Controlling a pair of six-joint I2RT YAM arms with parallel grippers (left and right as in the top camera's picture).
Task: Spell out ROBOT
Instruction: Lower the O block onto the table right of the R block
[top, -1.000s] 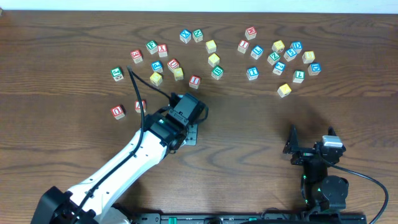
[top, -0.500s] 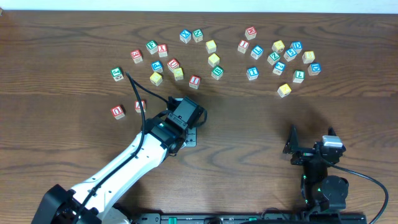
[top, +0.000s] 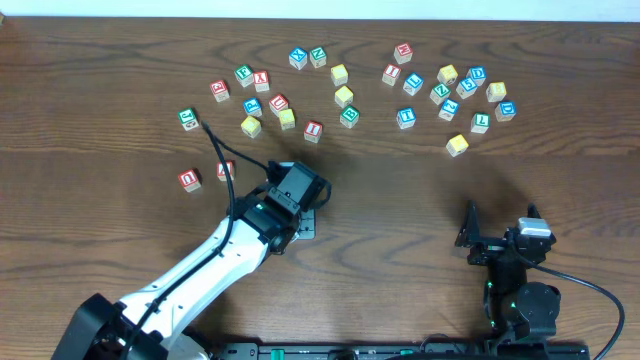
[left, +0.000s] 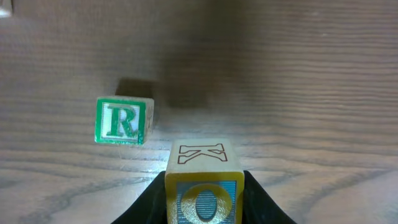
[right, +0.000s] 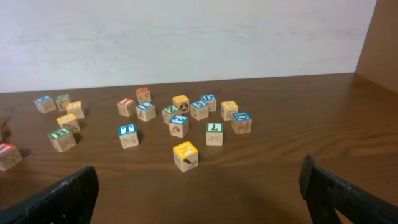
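Now the left gripper (left: 204, 208) is closed on the O cube (left: 203, 180), a finger on each side of it, and this arm stretches low over the middle of the table (top: 420, 190), wrist pointing away from the robot. From that wrist, the R cube (left: 121, 121) lies on the wood a little ahead and to the left of the held cube, not touching it, so the O should probably come down just at the right of the R. The right gripper (right: 198, 186) rests wide open and empty, well apart from both.
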